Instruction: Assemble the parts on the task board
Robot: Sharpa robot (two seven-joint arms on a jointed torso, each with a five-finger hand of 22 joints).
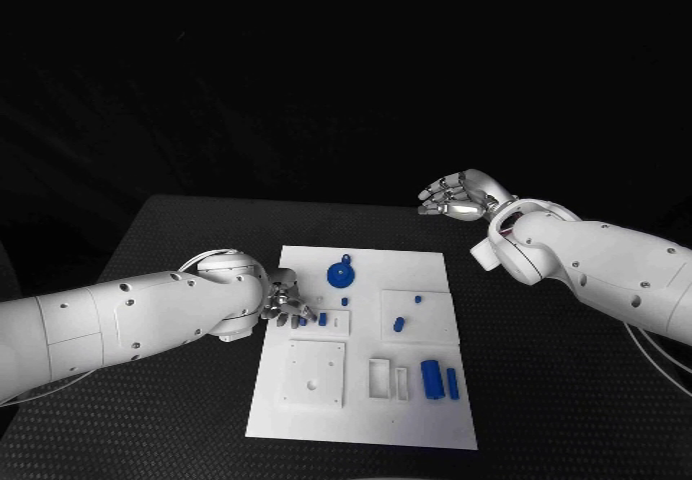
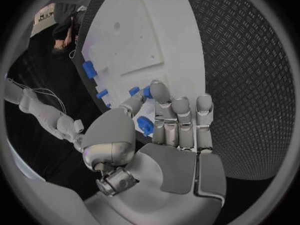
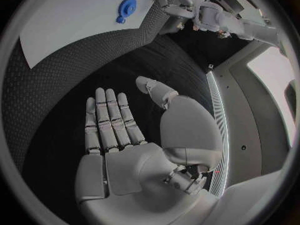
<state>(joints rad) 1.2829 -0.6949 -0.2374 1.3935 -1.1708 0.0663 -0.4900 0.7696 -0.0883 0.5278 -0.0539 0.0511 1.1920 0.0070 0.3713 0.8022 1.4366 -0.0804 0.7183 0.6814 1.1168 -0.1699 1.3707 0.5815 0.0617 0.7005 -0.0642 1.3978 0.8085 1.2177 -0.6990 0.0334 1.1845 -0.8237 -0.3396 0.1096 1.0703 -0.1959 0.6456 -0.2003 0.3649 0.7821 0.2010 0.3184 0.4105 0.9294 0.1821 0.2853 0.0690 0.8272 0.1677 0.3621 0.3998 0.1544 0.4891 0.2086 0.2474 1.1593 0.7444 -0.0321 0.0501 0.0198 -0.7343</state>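
Parts lie on your white board (image 1: 361,420) in the middle of the black table (image 1: 173,230). You can see a round blue wheel (image 1: 340,274) near the far end of the board. Two blue pegs (image 1: 440,380) stand side by side near the right edge, just beside a white frame (image 1: 379,380). A small blue piece (image 1: 398,324) sits on a raised white square (image 1: 415,318).

Your left hand (image 1: 284,305) is at the left edge of the board. Its fingers (image 2: 178,120) are close together and reach onto the white. A small blue part (image 2: 145,125) sits between the thumb and those fingers. You cannot tell if the hand holds it tight.

Your right hand (image 1: 462,196) is up over the far right of the table, well apart from the board. Its fingers (image 3: 109,120) are stretched out flat and it holds nothing.
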